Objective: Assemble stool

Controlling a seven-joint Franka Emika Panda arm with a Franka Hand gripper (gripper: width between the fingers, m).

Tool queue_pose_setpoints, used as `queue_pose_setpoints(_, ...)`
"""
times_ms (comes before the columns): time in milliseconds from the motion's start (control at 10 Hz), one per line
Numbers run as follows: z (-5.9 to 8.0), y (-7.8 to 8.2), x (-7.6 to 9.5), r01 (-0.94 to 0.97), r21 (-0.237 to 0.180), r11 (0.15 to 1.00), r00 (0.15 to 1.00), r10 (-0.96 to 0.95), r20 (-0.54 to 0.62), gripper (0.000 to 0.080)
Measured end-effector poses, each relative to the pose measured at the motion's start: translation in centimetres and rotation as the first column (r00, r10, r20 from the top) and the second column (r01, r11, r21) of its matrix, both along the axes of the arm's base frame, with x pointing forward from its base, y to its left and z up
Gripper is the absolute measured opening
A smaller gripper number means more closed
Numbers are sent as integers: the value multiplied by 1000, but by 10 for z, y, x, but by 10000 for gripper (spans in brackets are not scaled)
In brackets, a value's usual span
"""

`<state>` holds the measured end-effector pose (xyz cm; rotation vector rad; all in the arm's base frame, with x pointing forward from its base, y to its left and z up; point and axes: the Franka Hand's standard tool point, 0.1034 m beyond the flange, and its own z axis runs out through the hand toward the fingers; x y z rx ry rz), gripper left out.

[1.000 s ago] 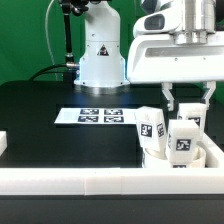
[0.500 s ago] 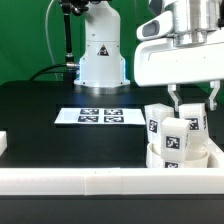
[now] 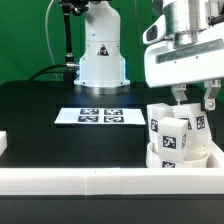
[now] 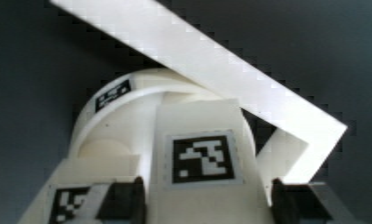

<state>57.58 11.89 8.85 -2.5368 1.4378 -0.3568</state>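
A: Pictured: the tool (image 3: 194,100) clamped narrow on a leg (image 3: 194,121) standing on the seat (image 3: 178,160), which sits at the worktop's (image 3: 40,115) near edge, hard against the rail (image 3: 100,182), toward the exterior view's right. What do you do with it?

B: You appear to be seating that leg. Keep it upright and keep the squeeze even; two more legs (image 3: 171,135) stand close beside it on the seat, so give yourself no sideways swing. The wrist view shows a tagged leg face (image 4: 204,158) between the fingertips (image 4: 112,195), so your grip looks centred.

A: And if it binds?

B: Judging from here, turn gently rather than push; the seat could slide along the rail.

A: The surroundings?

B: A black worktop, the marker board (image 3: 98,116) lying flat mid-worktop, well apart from the seat. Behind it, the arm's white base (image 3: 100,50); a green backdrop beyond.
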Motion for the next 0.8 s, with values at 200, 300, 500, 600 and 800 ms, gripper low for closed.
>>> queue_pose_setpoints(200, 0, 0, 0, 0, 2, 1000, 1000, 0, -1, 552)
queue_pose_setpoints(300, 0, 1, 0, -6, 1, 1000, 1000, 6, -2, 552)
queue_pose_setpoints(500, 19, 2, 2, -50, 10, 999, 999, 50, -2, 645)
queue_pose_setpoints(600, 27, 2, 4, -68, 11, 998, 998, 68, 3, 645)
queue_pose_setpoints(800, 32, 2, 5, -101, 5, 995, 995, 101, 9, 649)
